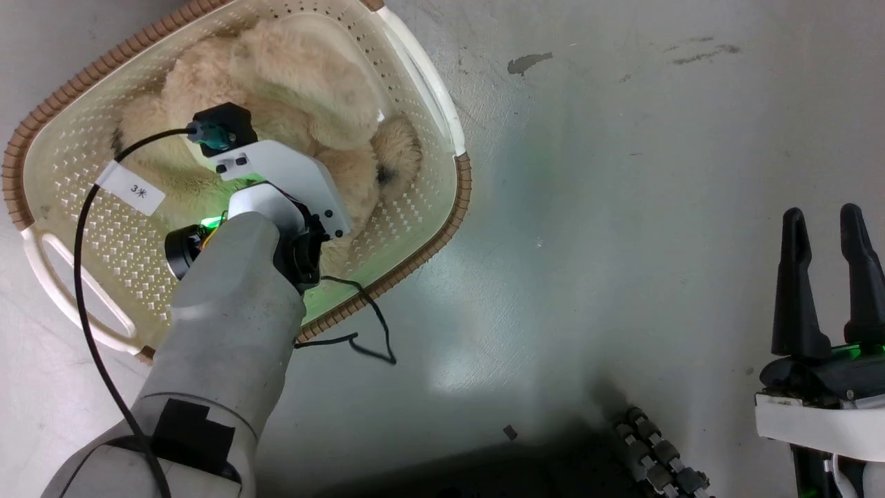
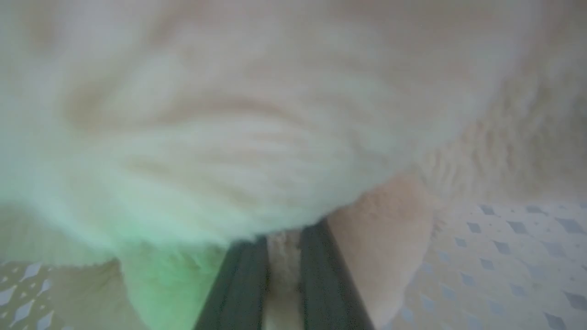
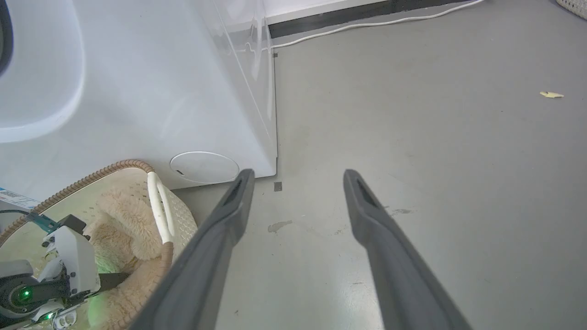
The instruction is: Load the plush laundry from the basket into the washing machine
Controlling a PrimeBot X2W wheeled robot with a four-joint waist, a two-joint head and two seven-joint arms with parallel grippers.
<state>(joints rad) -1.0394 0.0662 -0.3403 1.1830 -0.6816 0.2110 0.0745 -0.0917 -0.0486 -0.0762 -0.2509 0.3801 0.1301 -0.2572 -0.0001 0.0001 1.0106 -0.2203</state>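
Left pincer (image 2: 280, 234) — nearly closed, pinching plush laundry (image 1: 304, 76) in basket (image 1: 415, 232), 10 o'clock. Right pincer (image 1: 823, 223) — spread wide, empty, 4 o'clock.

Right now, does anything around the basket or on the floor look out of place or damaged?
Only small things. The floor has a chipped patch beside the basket, and a small dark scrap lies nearer the robot. A loose black cable from the left arm droops over the basket's rim onto the floor.
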